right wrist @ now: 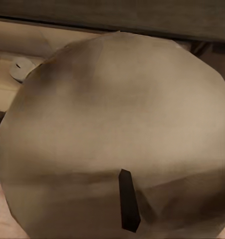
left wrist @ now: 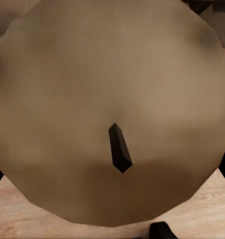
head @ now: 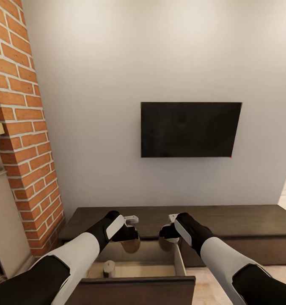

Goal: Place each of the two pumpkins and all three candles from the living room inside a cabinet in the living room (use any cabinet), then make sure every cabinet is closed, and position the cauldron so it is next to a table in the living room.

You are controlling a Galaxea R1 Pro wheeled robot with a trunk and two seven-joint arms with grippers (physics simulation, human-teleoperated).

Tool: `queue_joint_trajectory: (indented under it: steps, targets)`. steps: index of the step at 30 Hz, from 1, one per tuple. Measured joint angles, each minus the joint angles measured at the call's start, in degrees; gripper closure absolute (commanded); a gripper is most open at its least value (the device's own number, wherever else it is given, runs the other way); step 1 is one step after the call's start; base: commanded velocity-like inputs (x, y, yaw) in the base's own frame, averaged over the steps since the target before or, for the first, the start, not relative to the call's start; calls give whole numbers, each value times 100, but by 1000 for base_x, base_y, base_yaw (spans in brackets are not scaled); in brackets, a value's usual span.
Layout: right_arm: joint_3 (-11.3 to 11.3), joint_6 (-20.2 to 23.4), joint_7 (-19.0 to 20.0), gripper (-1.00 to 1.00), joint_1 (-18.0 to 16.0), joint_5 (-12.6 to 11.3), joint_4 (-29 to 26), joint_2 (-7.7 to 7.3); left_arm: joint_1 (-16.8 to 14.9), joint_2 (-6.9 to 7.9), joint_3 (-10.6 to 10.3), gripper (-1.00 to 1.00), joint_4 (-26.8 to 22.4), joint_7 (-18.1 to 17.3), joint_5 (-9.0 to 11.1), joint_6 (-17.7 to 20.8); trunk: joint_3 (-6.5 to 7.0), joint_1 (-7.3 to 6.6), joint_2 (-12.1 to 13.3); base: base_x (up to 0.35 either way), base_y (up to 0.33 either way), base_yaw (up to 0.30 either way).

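Note:
The cabinet (head: 244, 217) is a long, low dark-brown unit under the wall. Its left drawer (head: 134, 289) is pulled open, showing a beige inside. One cream candle (head: 108, 267) stands in the drawer and also appears in the right wrist view (right wrist: 21, 68). My left gripper (head: 127, 234) is shut on a second candle (head: 131, 245), whose top and dark wick show close up (left wrist: 112, 99). My right gripper (head: 169, 232) is shut on a third candle (head: 168, 242) (right wrist: 117, 124). Both held candles hang above the drawer's back part. The pumpkins, the cauldron and the table are out of view.
A black TV (head: 189, 129) hangs on the white wall above the cabinet. A red brick column (head: 28, 127) rises at the left, close to the cabinet's end. Light wooden floor (head: 210, 290) shows to the right of the open drawer.

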Motion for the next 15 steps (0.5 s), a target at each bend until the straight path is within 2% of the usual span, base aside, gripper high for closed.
queue_joint_trajectory:
  steps: [4,12,15]
  targets:
    - [-12,-1,-1,100,0,-4,5,-1,0,0,-4,100,0,-2,-5,-5,-17,1,1,65,20,86]
    - [-21,-1,-3,100,1,-6,12,-3,-1,0,-12,100,1,-1,0,-7,-22,2,1,6,226,9]
    - [-29,-1,-8,100,0,-28,15,-1,-1,0,-10,100,1,4,-9,-7,-21,3,1,2,59,0]
